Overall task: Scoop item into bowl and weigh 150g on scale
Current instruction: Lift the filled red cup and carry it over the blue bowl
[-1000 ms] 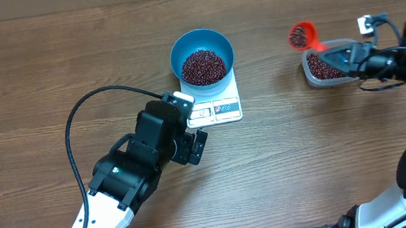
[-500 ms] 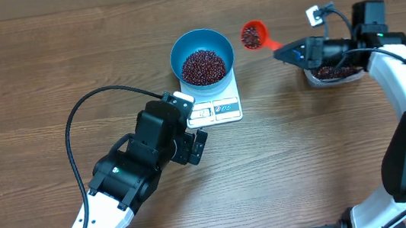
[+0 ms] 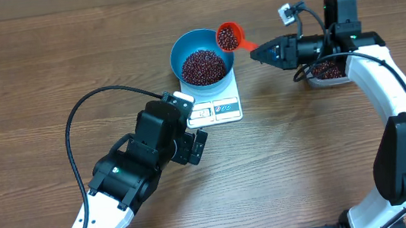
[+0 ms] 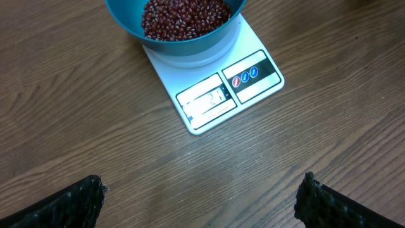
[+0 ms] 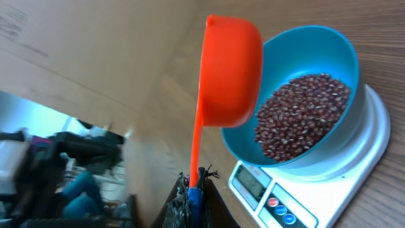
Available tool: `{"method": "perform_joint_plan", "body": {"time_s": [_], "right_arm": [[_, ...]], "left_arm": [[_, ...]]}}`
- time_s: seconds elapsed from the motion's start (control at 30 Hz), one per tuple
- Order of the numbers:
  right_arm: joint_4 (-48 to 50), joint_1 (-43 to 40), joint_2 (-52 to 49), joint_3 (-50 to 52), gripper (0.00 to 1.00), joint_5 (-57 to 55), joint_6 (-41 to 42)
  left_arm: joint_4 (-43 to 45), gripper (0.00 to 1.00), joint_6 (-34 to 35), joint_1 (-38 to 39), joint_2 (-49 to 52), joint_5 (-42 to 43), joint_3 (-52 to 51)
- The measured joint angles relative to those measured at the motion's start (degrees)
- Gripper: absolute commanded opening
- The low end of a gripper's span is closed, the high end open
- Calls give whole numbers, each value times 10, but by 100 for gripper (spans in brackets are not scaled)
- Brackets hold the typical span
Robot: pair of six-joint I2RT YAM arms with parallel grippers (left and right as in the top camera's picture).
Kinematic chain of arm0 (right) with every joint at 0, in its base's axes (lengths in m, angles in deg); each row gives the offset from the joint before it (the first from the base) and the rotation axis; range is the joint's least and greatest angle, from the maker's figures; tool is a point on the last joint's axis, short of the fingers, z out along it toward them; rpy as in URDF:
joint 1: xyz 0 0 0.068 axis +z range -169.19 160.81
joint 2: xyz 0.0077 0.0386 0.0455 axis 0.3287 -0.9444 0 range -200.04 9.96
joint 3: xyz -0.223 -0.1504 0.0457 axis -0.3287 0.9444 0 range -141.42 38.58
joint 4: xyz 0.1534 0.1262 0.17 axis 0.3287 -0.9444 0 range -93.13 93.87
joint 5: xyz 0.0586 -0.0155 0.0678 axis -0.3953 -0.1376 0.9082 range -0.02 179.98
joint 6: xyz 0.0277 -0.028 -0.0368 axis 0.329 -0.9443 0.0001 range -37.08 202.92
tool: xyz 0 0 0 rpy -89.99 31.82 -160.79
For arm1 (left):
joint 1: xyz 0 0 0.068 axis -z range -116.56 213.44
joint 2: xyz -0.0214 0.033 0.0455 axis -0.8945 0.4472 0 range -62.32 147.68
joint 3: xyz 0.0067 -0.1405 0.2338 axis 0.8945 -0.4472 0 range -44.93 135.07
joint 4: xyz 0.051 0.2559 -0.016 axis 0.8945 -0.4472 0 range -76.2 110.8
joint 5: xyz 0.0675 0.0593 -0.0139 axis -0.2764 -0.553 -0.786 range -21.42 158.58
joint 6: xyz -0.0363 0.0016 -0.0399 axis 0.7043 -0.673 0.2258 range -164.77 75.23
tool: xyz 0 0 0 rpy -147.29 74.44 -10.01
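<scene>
The blue bowl (image 3: 202, 55) stands on the white scale (image 3: 218, 109) and holds a heap of dark red beans (image 3: 203, 66). An orange scoop (image 3: 228, 37) with beans in its cup hangs at the bowl's upper right rim. My right gripper (image 3: 261, 52) is shut on the scoop's handle. In the right wrist view the scoop (image 5: 231, 69) overlaps the bowl's (image 5: 310, 95) left edge, with the handle between my closed gripper (image 5: 195, 190). My left gripper (image 4: 202, 202) stands open over bare wood, just in front of the scale (image 4: 215, 95).
A clear plastic tub (image 3: 328, 71) with more beans sits to the right of the scale, partly under my right arm. A black cable (image 3: 74, 129) loops over the table left of my left arm.
My right gripper has carried the loaded scoop leftward from above the tub to the bowl's right rim. The left arm has not moved.
</scene>
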Motion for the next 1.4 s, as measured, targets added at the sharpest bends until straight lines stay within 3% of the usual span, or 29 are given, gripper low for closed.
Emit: {"method": "perform_joint_plan", "body": {"time_s": [0.67,1.17,1.4], "right_arm": [[26,78,0,0,4,-236,-12],[27,107,0,0,4,-260,-220],[28,108,0,0,4,-267,-258]], "left_arm": [[0,100,0,0,0,0,0],[0,100,0,0,0,0,0],[0,100,0,0,0,0,0]]}}
